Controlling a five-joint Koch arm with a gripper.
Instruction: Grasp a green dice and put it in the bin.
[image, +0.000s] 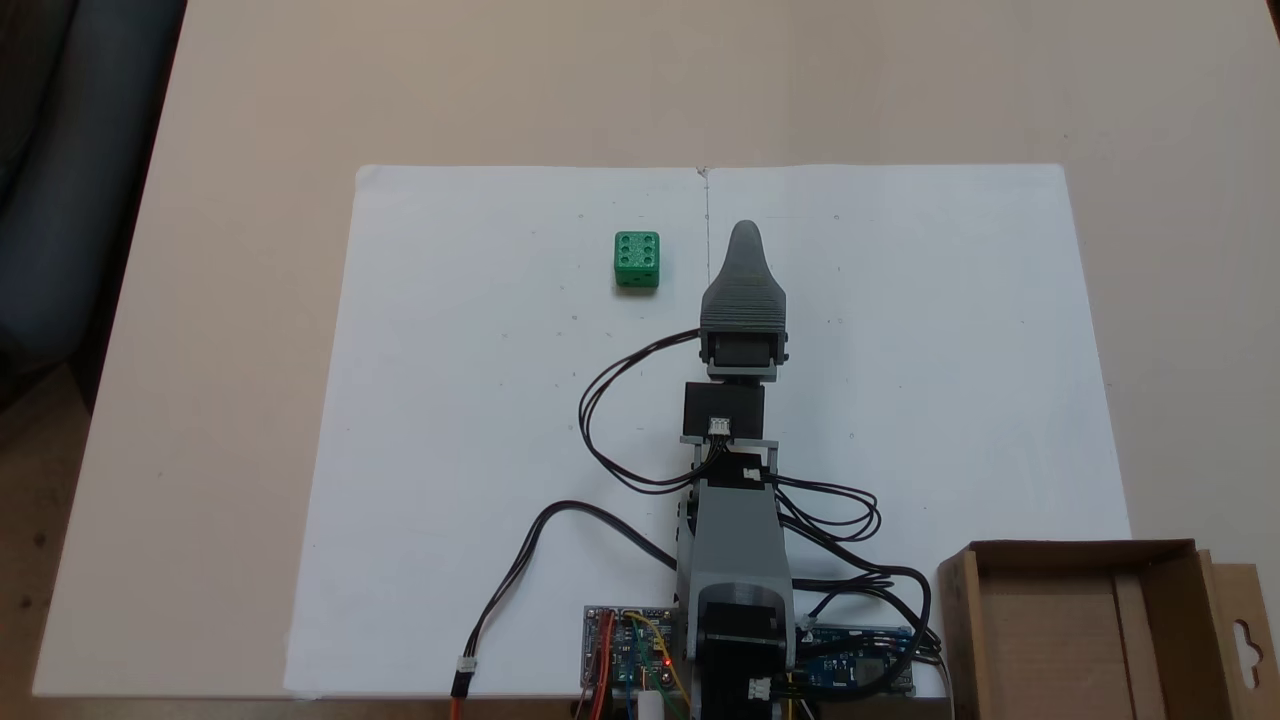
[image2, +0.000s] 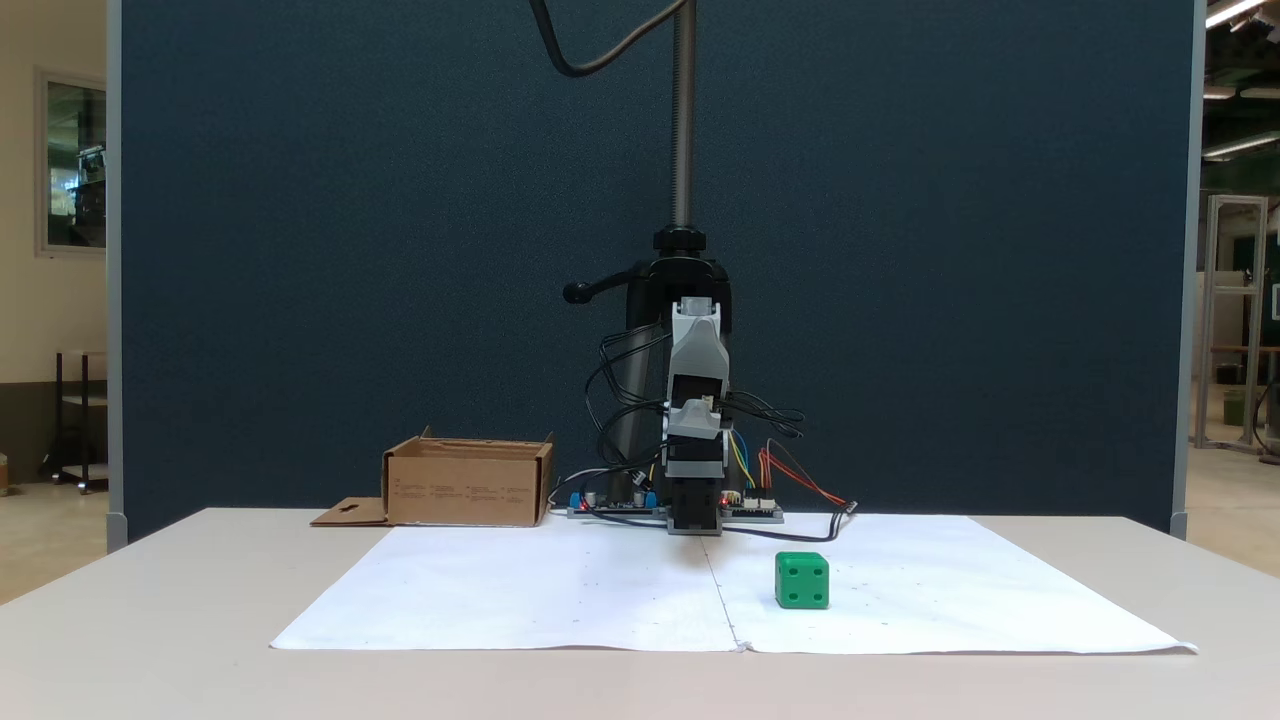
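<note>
The green dice (image: 637, 259) sat on the white paper (image: 480, 420) covering the desk (image: 200, 300), six pips up, apart from the gripper (image: 745, 232) and to its left in the fixed view from above. The arm (image: 738, 500) lay folded along the paper's centre seam. Its jaws stacked one behind the other in both fixed views, so I could not tell whether they were parted or closed.

The likeliest trouble ahead was a skewed approach: the arm would have to swing sideways and descend, and a jaw tip landing on the cube's top or edge could nudge or tip it instead of straddling it. The loose cables (image: 610, 400) near the wrist might also drag.

The bin (image: 1075, 625) stood beside the arm's base, well apart from the dice. As far as the cropped view showed, it appeared to hold nothing.
</note>
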